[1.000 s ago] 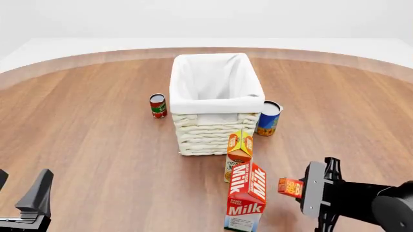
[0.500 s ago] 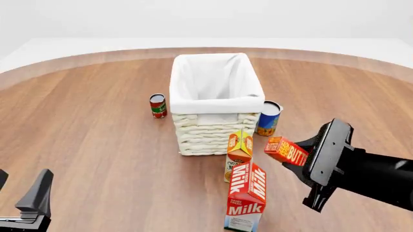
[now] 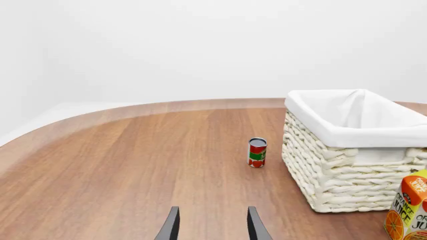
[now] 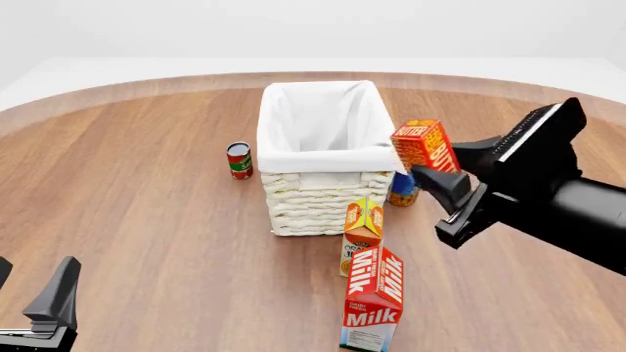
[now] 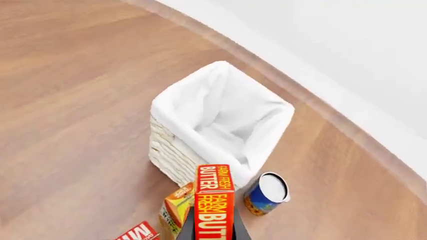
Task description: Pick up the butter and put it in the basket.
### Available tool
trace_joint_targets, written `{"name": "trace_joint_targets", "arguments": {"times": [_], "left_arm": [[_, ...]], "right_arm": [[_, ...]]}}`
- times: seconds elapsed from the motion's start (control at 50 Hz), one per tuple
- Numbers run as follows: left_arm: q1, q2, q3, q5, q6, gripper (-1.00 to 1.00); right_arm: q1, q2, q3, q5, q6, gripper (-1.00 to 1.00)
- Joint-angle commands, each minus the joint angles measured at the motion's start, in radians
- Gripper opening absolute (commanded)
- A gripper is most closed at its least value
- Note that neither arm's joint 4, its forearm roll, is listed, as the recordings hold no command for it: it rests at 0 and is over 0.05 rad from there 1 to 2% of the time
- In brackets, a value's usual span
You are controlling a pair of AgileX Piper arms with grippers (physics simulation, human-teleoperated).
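My right gripper [image 4: 437, 167] is shut on the butter [image 4: 424, 145], a small red-orange box with yellow lettering, and holds it in the air just right of the basket's [image 4: 293, 194] near right corner. In the right wrist view the butter [image 5: 213, 200] stands on edge between the fingers, with the cream wicker basket [image 5: 170, 152] and its white liner below and beyond it. My left gripper [image 3: 212, 227] is open and empty, low at the table's near left; it also shows in the front view [image 4: 39, 308]. The basket [image 3: 333, 170] shows in the left wrist view too.
A tall milk carton [image 4: 374, 298] and an orange juice carton [image 4: 361, 233] stand in front of the basket. A blue can [image 4: 403, 189] stands at the basket's right, under the butter. A small red can [image 4: 239, 160] stands at its left.
My right gripper has lifted the butter from low beside the milk carton and carried it up and away toward the basket's right side. The left arm has not moved.
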Motion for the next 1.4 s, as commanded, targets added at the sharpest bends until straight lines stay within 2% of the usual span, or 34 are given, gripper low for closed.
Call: {"name": "trace_joint_targets", "arguments": {"times": [0.02, 0.26, 0.36, 0.54, 0.7, 0.82, 0.88, 1.04, 1.06, 1.08, 1.14, 1.18, 1.2, 1.4], "left_arm": [[0.0, 0.0, 0.0, 0.0, 0.0, 1.0], [0.0, 0.0, 0.0, 0.0, 0.0, 1.0], [0.0, 0.0, 0.0, 0.0, 0.0, 1.0], [0.0, 0.0, 0.0, 0.0, 0.0, 1.0], [0.0, 0.0, 0.0, 0.0, 0.0, 1.0], [0.0, 0.0, 0.0, 0.0, 0.0, 1.0], [0.0, 0.0, 0.0, 0.0, 0.0, 1.0], [0.0, 0.0, 0.0, 0.0, 0.0, 1.0], [0.0, 0.0, 0.0, 0.0, 0.0, 1.0], [0.0, 0.0, 0.0, 0.0, 0.0, 1.0], [0.0, 0.0, 0.0, 0.0, 0.0, 1.0], [0.0, 0.0, 0.0, 0.0, 0.0, 1.0], [0.0, 0.0, 0.0, 0.0, 0.0, 1.0], [0.0, 0.0, 0.0, 0.0, 0.0, 1.0]], "right_arm": [[-0.059, 0.19, -0.129, -0.2, 0.233, -1.0], [-0.035, 0.22, -0.198, -0.15, 0.251, -1.0], [-0.035, 0.27, -0.282, -0.108, 0.276, -1.0], [-0.025, 0.328, -0.417, -0.034, 0.27, -1.0], [-0.004, 0.413, -0.571, 0.082, 0.264, -1.0], [-0.026, 0.505, -0.66, 0.157, 0.2, -1.0], [-0.061, 0.557, -0.738, 0.221, 0.147, -1.0], [-0.067, 0.611, -0.852, 0.329, 0.078, -1.0], [-0.069, 0.614, -0.853, 0.333, 0.056, -1.0], [-0.072, 0.621, -0.866, 0.344, 0.068, -1.0], [-0.088, 0.638, -0.879, 0.363, 0.023, -1.0], [-0.087, 0.647, -0.89, 0.372, 0.022, -1.0], [-0.09, 0.655, -0.889, 0.379, 0.005, -1.0], [-0.061, 0.688, -0.905, 0.419, -0.059, -1.0]]}}
